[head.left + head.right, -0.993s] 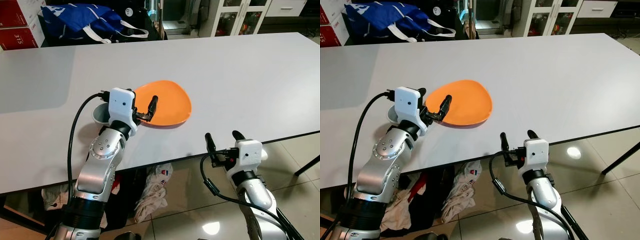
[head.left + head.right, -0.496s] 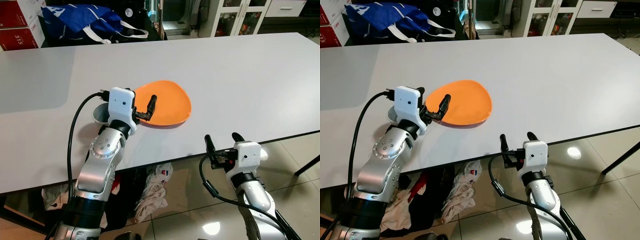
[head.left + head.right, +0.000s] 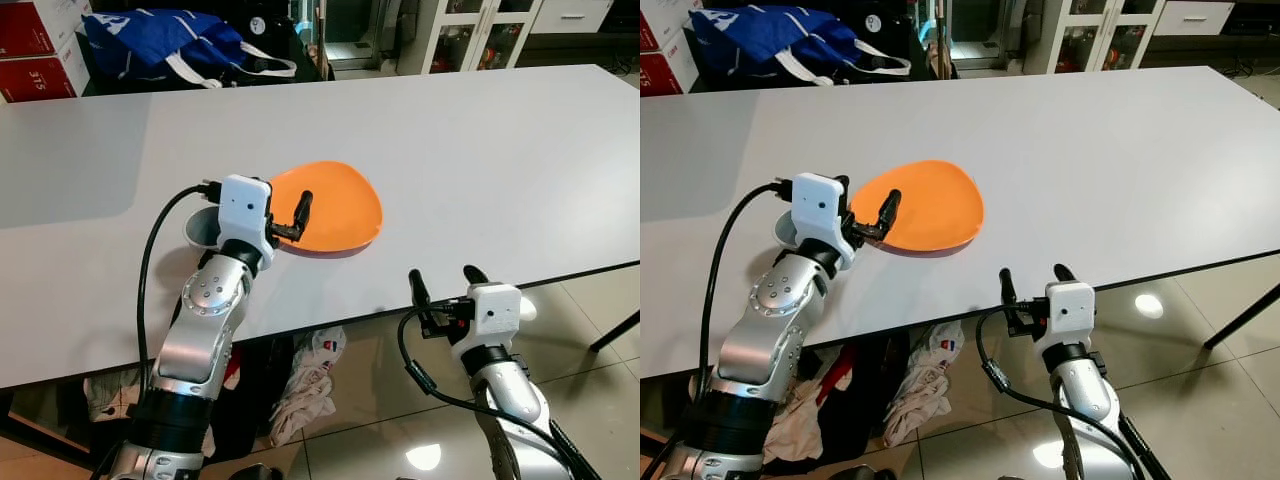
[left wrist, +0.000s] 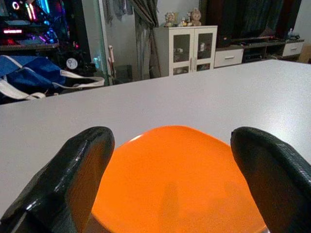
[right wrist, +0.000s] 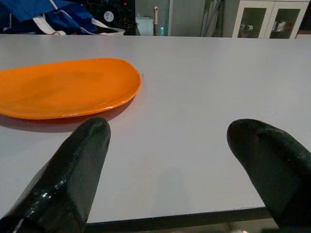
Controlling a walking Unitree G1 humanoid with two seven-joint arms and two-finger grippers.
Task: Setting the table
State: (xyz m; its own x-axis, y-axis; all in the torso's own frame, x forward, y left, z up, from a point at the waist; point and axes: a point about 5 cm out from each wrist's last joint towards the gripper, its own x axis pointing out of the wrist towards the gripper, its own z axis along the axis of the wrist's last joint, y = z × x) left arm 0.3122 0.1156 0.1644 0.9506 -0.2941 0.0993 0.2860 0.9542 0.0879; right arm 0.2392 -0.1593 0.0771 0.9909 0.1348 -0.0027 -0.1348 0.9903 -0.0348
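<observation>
An orange plate [image 3: 335, 203] lies on the pale grey table [image 3: 480, 150], a little left of centre and near the front edge. My left gripper [image 3: 288, 208] is open at the plate's near-left rim, and the left wrist view shows the plate [image 4: 170, 179] between its two spread black fingers [image 4: 73, 189]. A small white cup [image 3: 200, 228] sits partly hidden under my left wrist. My right gripper [image 3: 445, 282] is open and holds nothing, hanging just below the table's front edge to the right of the plate [image 5: 68, 92].
A blue bag [image 3: 165, 40] and red boxes [image 3: 35, 45] sit beyond the table's far left. White cabinets [image 3: 480, 30] stand at the back. Crumpled clothes [image 3: 310, 385] lie on the tiled floor under the table. The table's right half is bare.
My left gripper has drifted very slightly left along the plate's rim. The right gripper has held still. The plate and cup have not moved.
</observation>
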